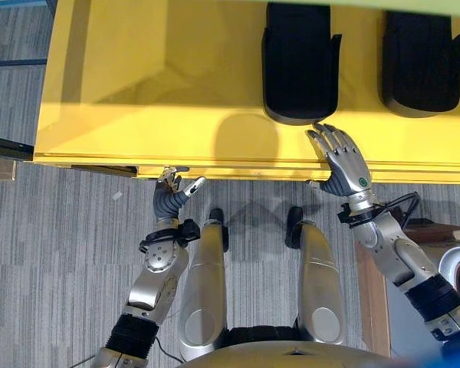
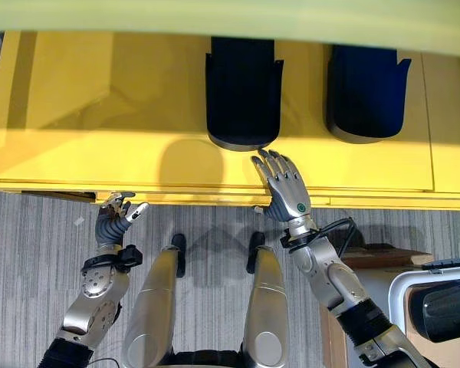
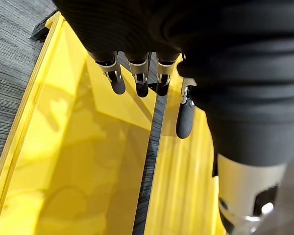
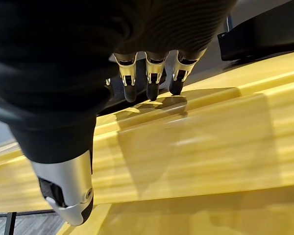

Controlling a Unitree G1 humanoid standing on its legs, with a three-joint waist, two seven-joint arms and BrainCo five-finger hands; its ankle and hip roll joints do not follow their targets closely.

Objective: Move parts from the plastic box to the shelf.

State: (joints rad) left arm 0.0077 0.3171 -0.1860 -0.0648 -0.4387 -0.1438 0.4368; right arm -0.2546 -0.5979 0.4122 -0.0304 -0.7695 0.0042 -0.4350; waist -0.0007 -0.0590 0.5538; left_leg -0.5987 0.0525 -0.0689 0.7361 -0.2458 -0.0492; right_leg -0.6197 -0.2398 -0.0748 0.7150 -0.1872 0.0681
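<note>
Yellow shelf [image 1: 176,92] edge is behind left hand [image 1: 171,193] fingertips.

Both eye views are looking straight down at the yellow shelf [image 1: 176,84]; wrist views are skimming its surface closely.

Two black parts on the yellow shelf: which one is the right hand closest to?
The black part nearer the robot's left. The right hand, fingers straight, rests just below its rounded end; the other black part sits further to the robot's right.
</note>
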